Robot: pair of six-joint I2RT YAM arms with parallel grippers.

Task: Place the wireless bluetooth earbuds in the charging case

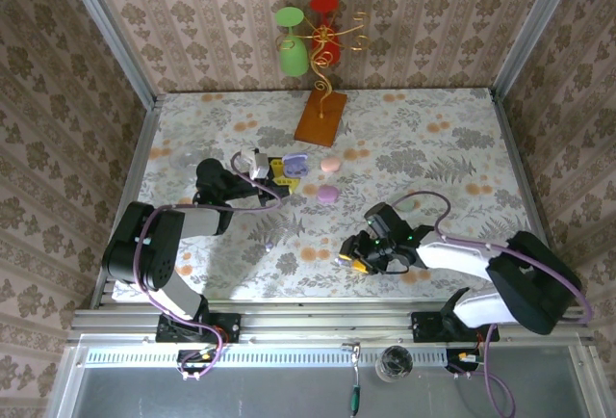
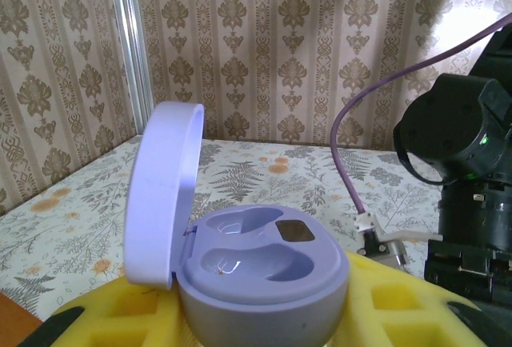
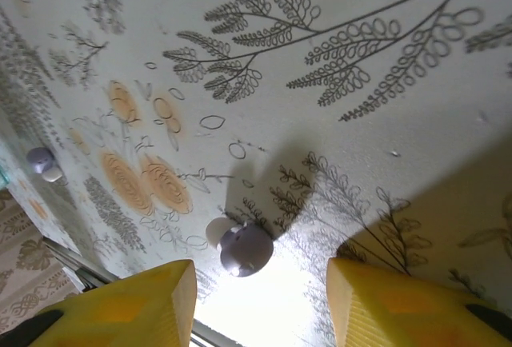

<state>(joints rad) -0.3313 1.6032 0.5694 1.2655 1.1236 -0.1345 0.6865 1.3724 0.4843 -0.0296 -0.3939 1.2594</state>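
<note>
The right gripper (image 3: 260,287) hangs low over the table (image 3: 360,59), fingers apart, a lilac earbud (image 3: 242,249) lying between them and clear of both; a second earbud (image 3: 42,163) lies well apart. Farther out, the left gripper (image 2: 264,323) is clamped on the lilac case (image 2: 264,271), lid (image 2: 164,191) raised upright. Two closed cases, pink (image 1: 331,164) and purple (image 1: 327,194), lie near it.

Beige damask wallpaper walls (image 1: 202,13), fern-and-flower tabletop (image 1: 452,139), metal corner posts (image 1: 106,28), perhaps sunlight along near edge

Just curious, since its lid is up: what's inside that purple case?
The purple case holds two empty wells and a dark square patch. The yellow fingers hold its lower body.
</note>
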